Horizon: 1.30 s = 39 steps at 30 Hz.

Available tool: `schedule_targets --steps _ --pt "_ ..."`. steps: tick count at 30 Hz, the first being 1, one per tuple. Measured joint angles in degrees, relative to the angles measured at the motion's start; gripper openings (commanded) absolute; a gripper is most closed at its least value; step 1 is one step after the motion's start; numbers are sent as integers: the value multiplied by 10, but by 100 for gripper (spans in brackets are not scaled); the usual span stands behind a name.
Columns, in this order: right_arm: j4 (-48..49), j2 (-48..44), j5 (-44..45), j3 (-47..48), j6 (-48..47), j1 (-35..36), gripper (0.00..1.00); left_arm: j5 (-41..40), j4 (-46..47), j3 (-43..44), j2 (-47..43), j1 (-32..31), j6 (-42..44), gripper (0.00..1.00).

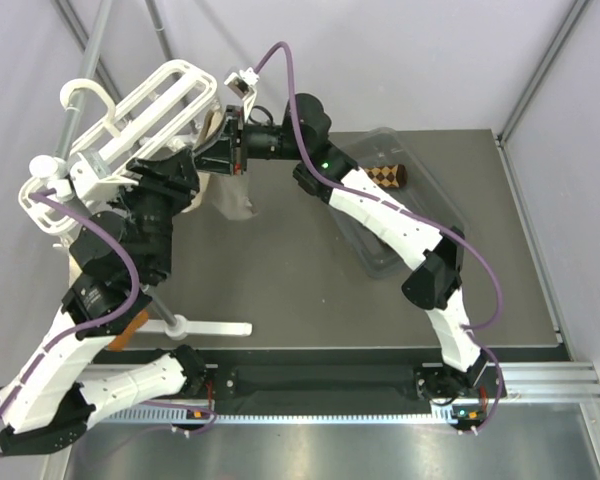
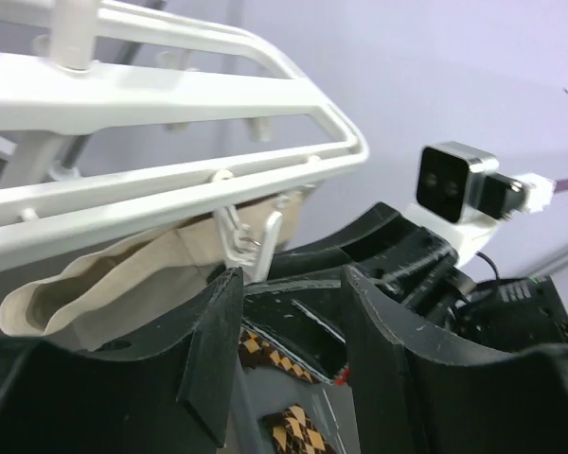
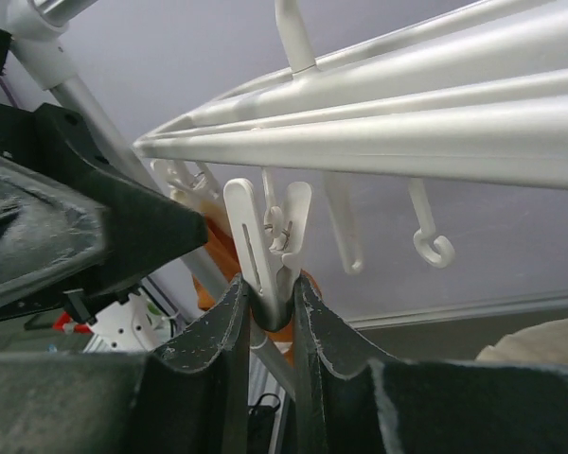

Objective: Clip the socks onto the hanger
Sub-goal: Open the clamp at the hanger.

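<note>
The white hanger point(image 1: 150, 105) hangs at the far left, tilted. My right gripper point(image 3: 270, 303) is shut on the lower end of one of its white clips point(image 3: 268, 236); in the top view this gripper point(image 1: 220, 150) is at the frame. My left gripper point(image 2: 289, 350) is open and empty just under the hanger's edge point(image 2: 265, 95). Far below, between its fingers, show two argyle socks point(image 2: 265, 352) point(image 2: 300, 427). One argyle sock point(image 1: 388, 177) lies in the clear bin point(image 1: 435, 200); the other is hidden in the top view.
A plain grey-beige sock point(image 2: 114, 284) hangs clipped to the hanger beside my left gripper. An orange sock point(image 3: 218, 248) shows behind the held clip. The grey pole point(image 1: 88, 55) and its white foot point(image 1: 215, 327) stand at the left. Further free clips point(image 3: 426, 232) dangle.
</note>
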Motion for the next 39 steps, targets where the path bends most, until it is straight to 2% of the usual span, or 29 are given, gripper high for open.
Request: schedule_targets --steps 8,18,27,39 --pt "29 0 -30 -3 44 -2 0 -64 -5 0 1 -3 -50 54" --pt "98 -5 -56 -37 117 -2 0 -46 31 -2 -1 -4 -73 57" --pt "177 -5 -78 -41 215 -11 0 -47 19 8 -3 -4 -105 57" --pt "201 -5 -103 -41 268 -17 0 -47 21 5 -9 -4 -138 64"
